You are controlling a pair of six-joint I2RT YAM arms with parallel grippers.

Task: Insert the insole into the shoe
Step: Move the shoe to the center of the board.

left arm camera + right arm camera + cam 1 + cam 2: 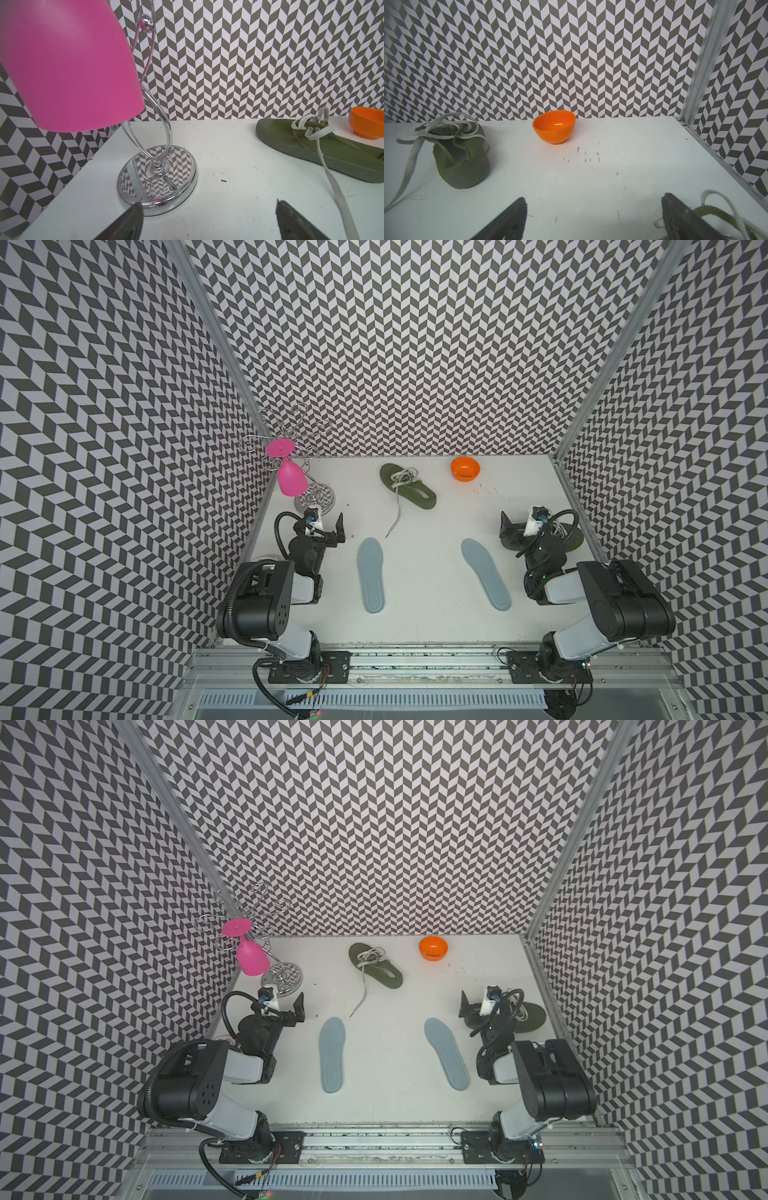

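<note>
Two grey-blue insoles lie flat on the white table, one left of centre (371, 574) and one right of centre (485, 572). An olive green shoe (407, 486) with loose white laces sits at the back centre, also seen in the left wrist view (311, 145). A second olive shoe (575, 541) lies at the right edge, partly hidden under my right arm. My left gripper (328, 529) (207, 203) stands open and empty beside the left insole's toe. My right gripper (519, 526) (592, 198) is open and empty, just left of the second shoe.
A chrome glass rack (316, 499) with a pink wine glass (291, 479) hanging upside down stands at the back left, close to my left gripper. An orange bowl (465, 467) sits at the back right. Patterned walls close in three sides.
</note>
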